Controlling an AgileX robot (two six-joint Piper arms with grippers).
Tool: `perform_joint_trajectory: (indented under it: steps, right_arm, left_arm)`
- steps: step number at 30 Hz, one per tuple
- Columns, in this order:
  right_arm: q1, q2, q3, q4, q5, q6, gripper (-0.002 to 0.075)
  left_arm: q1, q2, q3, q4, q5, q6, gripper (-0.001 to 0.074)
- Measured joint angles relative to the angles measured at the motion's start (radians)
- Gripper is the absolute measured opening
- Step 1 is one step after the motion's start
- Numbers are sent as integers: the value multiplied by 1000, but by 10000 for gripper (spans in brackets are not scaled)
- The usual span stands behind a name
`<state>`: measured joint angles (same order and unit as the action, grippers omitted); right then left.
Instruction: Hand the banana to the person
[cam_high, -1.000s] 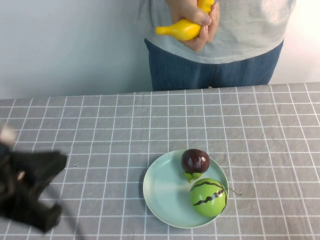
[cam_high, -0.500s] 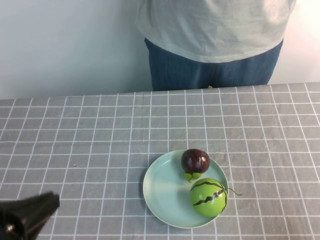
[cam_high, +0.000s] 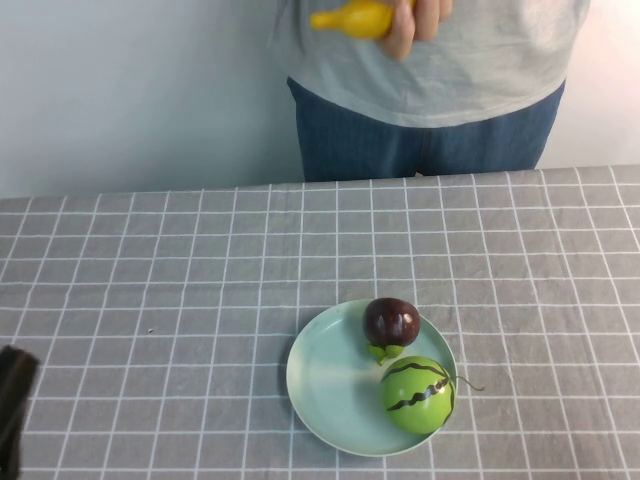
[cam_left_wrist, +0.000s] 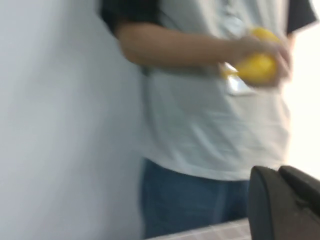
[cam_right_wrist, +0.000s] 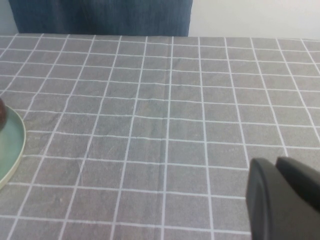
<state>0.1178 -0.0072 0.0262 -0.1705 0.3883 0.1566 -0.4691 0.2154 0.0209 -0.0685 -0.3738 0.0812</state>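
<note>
The banana (cam_high: 355, 18) is bright yellow and is held in the person's (cam_high: 430, 90) bare hand (cam_high: 415, 22) against the grey-white T-shirt, at the top edge of the high view. The left wrist view also shows the banana (cam_left_wrist: 257, 67) in the hand in front of the person (cam_left_wrist: 210, 125). My left gripper (cam_left_wrist: 277, 172) is shut and empty, far from the banana; only a dark bit of that arm (cam_high: 12, 400) shows at the table's near left edge. My right gripper (cam_right_wrist: 275, 164) is shut and empty, low over the checked cloth.
A pale green plate (cam_high: 325, 385) sits at the table's near middle, holding a dark maroon fruit (cam_high: 390, 322) and a striped green melon (cam_high: 416, 395). The plate's rim (cam_right_wrist: 7, 145) shows in the right wrist view. A grey checked cloth (cam_high: 180, 270) covers the table.
My left arm has pulled back to the near left and almost left the high view. The person's hand with the banana went up out of view and now shows at the top edge.
</note>
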Motion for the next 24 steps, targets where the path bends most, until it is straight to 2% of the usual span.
perform_joint_trajectory:
  steps: [6,11,15,20,24]
  right_arm:
    - [0,0,0,0,0,0,-6]
    - [0,-2,0,0,0,0,-6]
    - [0,-2,0,0,0,0,-6]
    - [0,-2,0,0,0,0,-7]
    - [0,-4,0,0,0,0,-6]
  left_arm:
    - [176,-192,4,-29,247,2,-3]
    - [266,-223,4,-31,426,-15,-3]
    - [301,-226,4,-31,526,-25,-3]
    - [305,-226,4,-21,695,-25,-4]
    - [305,-226,4,-21,695,-25,-4]
